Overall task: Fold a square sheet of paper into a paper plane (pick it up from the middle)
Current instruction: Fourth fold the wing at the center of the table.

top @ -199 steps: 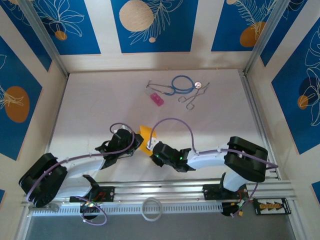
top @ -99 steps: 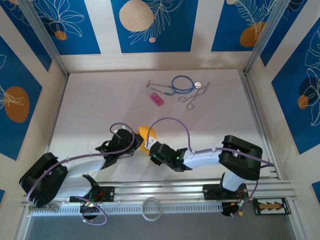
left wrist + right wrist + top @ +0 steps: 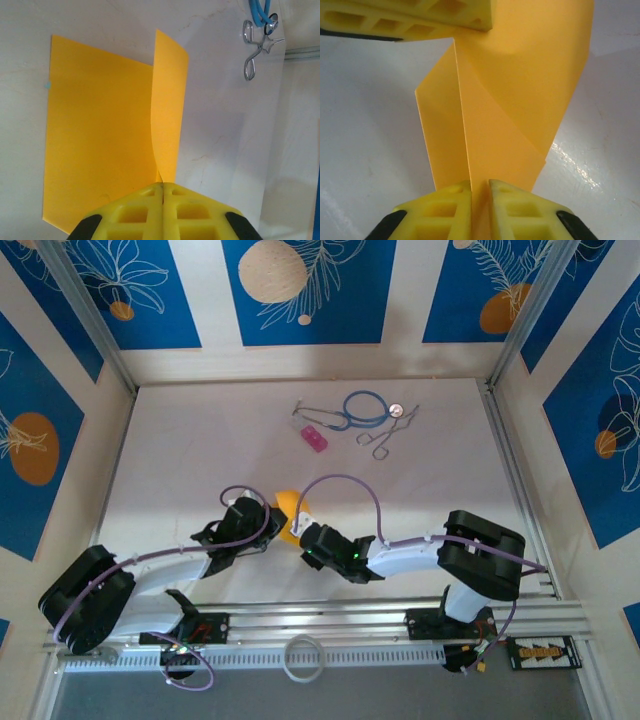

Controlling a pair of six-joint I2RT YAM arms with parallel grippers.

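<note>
Overhead, the sheet [image 3: 288, 508] lies between both wrists on the table [image 3: 200, 440]. Left wrist: left jaws shut, pinching its upturned flap, rest flat. Right wrist: right jaws near-shut, closing on the crease, seemingly to sharpen it.

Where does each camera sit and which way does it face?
Top external: above and behind the arms, looking down at the table; both arms show.
Left wrist: on the left arm, looking past the left gripper, shut on the orange paper sheet, toward the forceps.
Right wrist: on the right arm, looking past the right gripper, fingers flanking the sheet.
Shared: both wrist views show the sheet; the right also catches a left finger.
</note>
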